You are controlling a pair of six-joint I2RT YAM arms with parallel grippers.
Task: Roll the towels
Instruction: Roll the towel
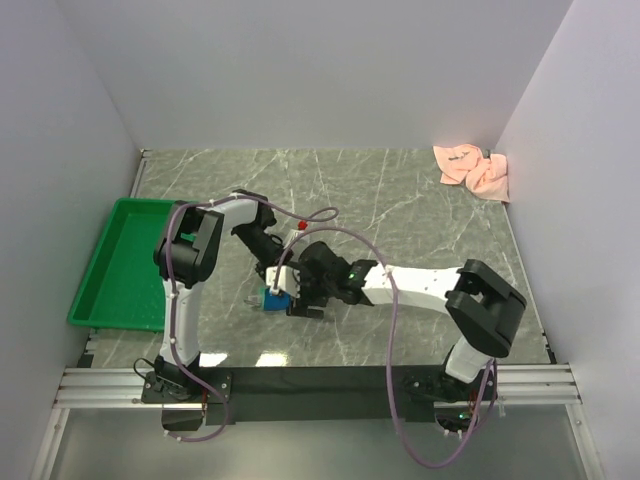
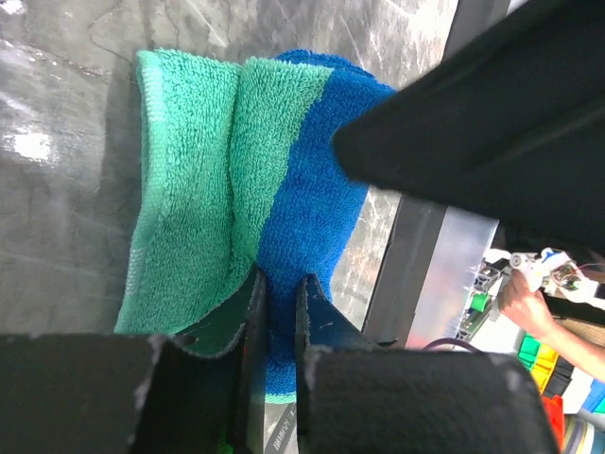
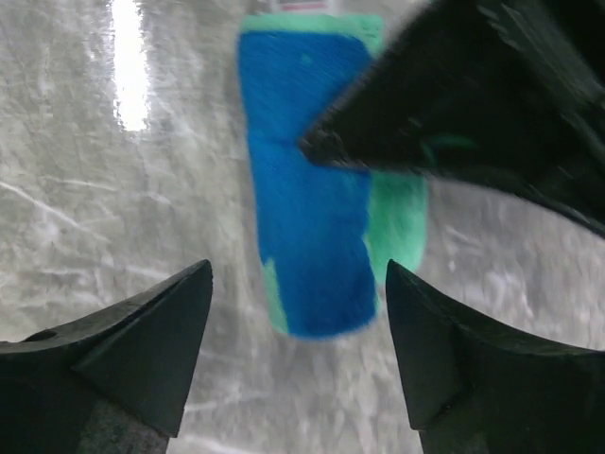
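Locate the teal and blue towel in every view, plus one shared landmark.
Top external: towel left of centre, where the arms meet.
Left wrist: towel mid-frame, near edge pinched by the left gripper.
Right wrist: towel upper centre, beyond the open right gripper.
Shared landmark: grey marbled table.

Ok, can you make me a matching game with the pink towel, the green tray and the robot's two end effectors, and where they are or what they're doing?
Things:
1. pink towel
2. green tray
3. left end effector
4. right end effector

Places or states:
A. open, over the teal and blue towel
B. crumpled in the far right corner of the table
C. at the table's left edge
D. shut on that towel's edge

Pairs: 1-B, 2-C, 3-D, 4-A.
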